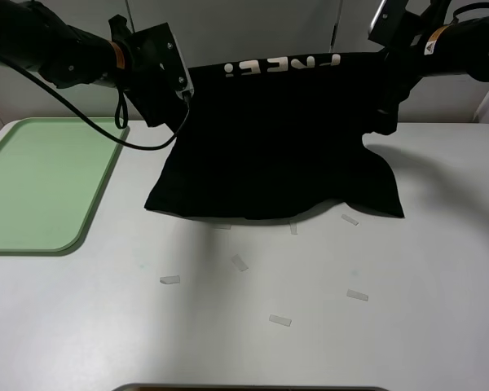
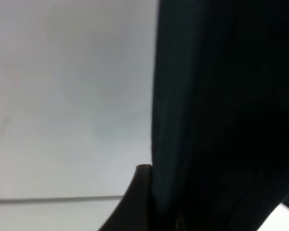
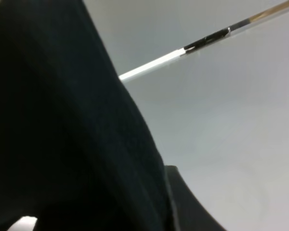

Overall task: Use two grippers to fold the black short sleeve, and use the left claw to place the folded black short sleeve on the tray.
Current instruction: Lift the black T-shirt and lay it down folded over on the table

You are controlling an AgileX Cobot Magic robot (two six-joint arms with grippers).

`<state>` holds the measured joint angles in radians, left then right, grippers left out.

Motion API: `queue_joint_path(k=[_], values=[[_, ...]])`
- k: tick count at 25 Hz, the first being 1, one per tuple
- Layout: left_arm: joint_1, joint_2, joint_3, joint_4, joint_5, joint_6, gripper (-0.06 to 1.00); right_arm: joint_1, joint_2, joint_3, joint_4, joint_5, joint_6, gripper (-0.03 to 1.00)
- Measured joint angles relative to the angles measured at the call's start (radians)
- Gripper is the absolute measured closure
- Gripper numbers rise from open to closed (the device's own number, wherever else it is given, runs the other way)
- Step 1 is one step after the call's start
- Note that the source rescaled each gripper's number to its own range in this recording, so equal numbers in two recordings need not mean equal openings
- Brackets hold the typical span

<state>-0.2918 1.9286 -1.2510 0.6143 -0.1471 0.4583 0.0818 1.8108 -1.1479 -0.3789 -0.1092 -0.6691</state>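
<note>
The black short sleeve [image 1: 277,138] hangs as a raised sheet above the table, with its pale lettering [image 1: 281,63] upside down along the top edge. Its lower edge rests on the white table. My left gripper [image 1: 182,88] is shut on the top left corner of the shirt. My right gripper [image 1: 389,59] is shut on the top right corner. In the left wrist view the black cloth [image 2: 221,110] fills the right side beside one finger [image 2: 140,192]. In the right wrist view the cloth [image 3: 62,134] fills the left side beside one finger [image 3: 188,207]. The pale green tray [image 1: 41,179] lies empty at the left.
Several small white paper strips lie on the table in front of the shirt, such as one [image 1: 170,280] at the left, one [image 1: 279,320] in the middle and one [image 1: 357,295] at the right. A dark edge [image 1: 253,388] shows at the table's front.
</note>
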Motion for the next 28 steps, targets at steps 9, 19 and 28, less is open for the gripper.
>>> queue_joint_path(k=[9, 19, 28], values=[[-0.022, 0.0, 0.0, 0.003, 0.107, -0.343, 0.94, 0.015, 0.0, -0.002, 0.112, 0.293, 0.003, 0.97], [-0.053, 0.0, 0.0, -0.228, 0.326, -0.316, 0.94, 0.017, -0.001, -0.006, 0.289, 0.506, 0.003, 0.97], [-0.056, 0.0, -0.005, -0.46, 0.5, -0.011, 0.94, 0.017, -0.001, -0.006, 0.322, 0.608, -0.013, 0.97]])
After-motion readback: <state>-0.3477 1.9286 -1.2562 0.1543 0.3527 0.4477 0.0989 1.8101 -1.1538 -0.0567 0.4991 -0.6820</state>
